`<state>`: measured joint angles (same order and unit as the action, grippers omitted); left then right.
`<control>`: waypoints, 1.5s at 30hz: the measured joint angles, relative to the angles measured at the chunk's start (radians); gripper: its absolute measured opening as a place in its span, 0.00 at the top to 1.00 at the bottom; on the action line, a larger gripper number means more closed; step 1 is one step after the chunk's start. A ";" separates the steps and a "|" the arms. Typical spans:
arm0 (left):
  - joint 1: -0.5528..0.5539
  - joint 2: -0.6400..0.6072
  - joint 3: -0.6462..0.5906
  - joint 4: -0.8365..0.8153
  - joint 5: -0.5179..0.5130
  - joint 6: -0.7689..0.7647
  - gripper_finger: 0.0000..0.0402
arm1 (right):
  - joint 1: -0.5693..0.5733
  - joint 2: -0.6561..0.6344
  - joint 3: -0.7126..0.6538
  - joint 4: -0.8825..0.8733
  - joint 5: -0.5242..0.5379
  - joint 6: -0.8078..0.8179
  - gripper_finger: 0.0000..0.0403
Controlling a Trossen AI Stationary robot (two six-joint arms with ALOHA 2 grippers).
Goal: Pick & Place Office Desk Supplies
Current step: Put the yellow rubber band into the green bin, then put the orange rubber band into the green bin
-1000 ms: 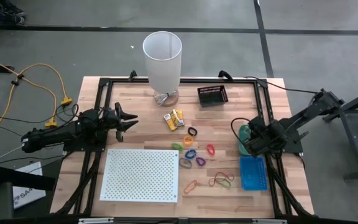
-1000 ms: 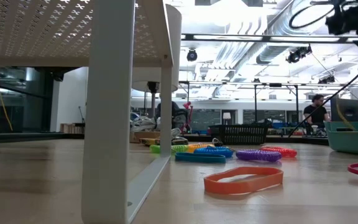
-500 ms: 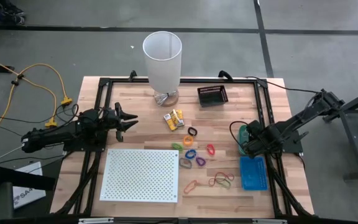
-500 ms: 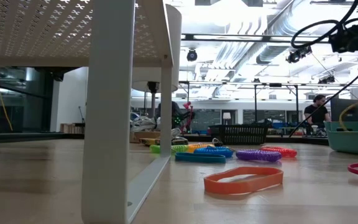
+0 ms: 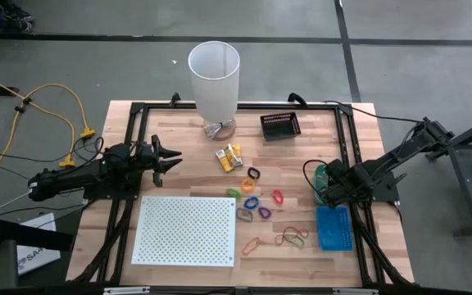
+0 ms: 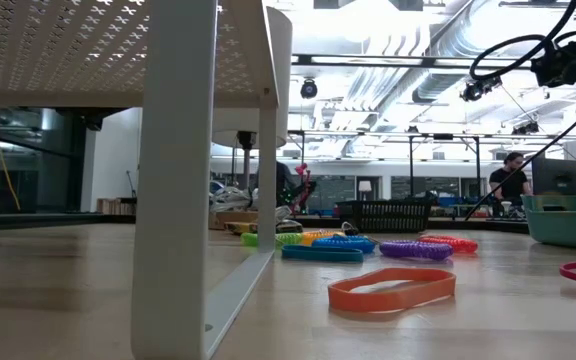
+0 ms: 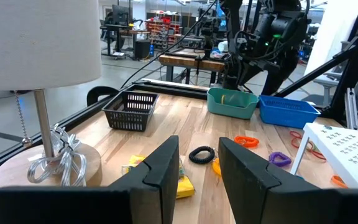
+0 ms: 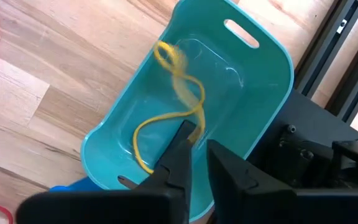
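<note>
Right gripper (image 8: 194, 146) parted since; yellow band (image 8: 169, 115) over teal bin (image 8: 266, 74).

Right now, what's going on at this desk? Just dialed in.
The right hand hangs over the teal bin, fingers slightly parted, with a yellow rubber band dropping into it. The left hand waits open at the table's left side. Coloured loops, yellow packets and more rubber bands lie loose on the table, not yet sorted.

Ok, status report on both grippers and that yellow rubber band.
Right gripper over teal bin, jaws parting. Yellow rubber band dropping into bin. Left gripper open, idle near lamp. Nothing obstructing.
</note>
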<state>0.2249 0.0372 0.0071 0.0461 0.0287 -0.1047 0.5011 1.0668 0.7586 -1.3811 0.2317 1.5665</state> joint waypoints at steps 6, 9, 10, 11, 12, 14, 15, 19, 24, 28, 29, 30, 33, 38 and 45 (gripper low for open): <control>0.000 0.000 0.000 0.000 0.000 0.000 0.73 | 0.000 0.000 0.000 0.002 0.000 0.000 0.80; 0.000 0.000 0.000 0.000 0.000 0.000 0.73 | 0.000 0.000 0.000 0.003 0.000 0.000 0.77; 0.000 0.000 0.000 0.000 0.000 0.000 0.73 | 0.000 0.000 0.000 0.003 0.000 0.000 0.76; 0.000 0.000 0.000 0.000 0.000 0.000 0.73 | 0.000 0.000 0.000 0.005 0.000 0.000 0.76; 0.000 0.000 0.000 0.000 0.000 0.000 0.73 | 0.000 0.000 0.000 0.008 0.001 0.000 0.76; 0.000 0.000 0.000 0.000 0.000 0.000 0.73 | 0.000 0.000 0.000 0.017 0.006 -0.001 0.75; 0.000 0.000 0.000 0.000 0.000 0.000 0.73 | 0.000 0.000 0.000 0.030 0.013 -0.010 0.75; 0.000 0.000 0.000 0.000 0.000 0.000 0.73 | 0.000 -0.006 0.000 0.139 0.043 -0.087 0.76; 0.000 0.000 0.000 0.000 0.000 0.000 0.73 | 0.000 -0.006 0.000 0.350 0.068 -0.278 0.76; 0.000 0.000 0.000 0.000 0.000 0.000 0.73 | 0.000 0.007 0.000 0.556 0.069 -0.457 0.76; 0.000 0.000 0.000 0.000 0.000 0.000 0.73 | 0.001 0.012 0.000 0.601 0.064 -0.490 0.76; 0.000 0.000 0.000 0.000 0.000 0.000 0.73 | 0.001 0.016 0.000 0.644 0.056 -0.520 0.76; 0.000 0.000 0.000 0.000 0.000 0.000 0.73 | 0.000 0.034 0.000 0.753 0.038 -0.605 0.76; 0.000 0.000 0.000 0.000 0.000 0.000 0.73 | 0.001 0.069 0.000 0.826 0.013 -0.677 0.76; 0.000 0.000 0.000 0.000 0.000 0.000 0.73 | 0.001 0.118 0.000 0.850 -0.012 -0.702 0.76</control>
<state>0.2247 0.0374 0.0071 0.0460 0.0288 -0.1047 0.5018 1.1846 0.7582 -0.5309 0.2193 0.8641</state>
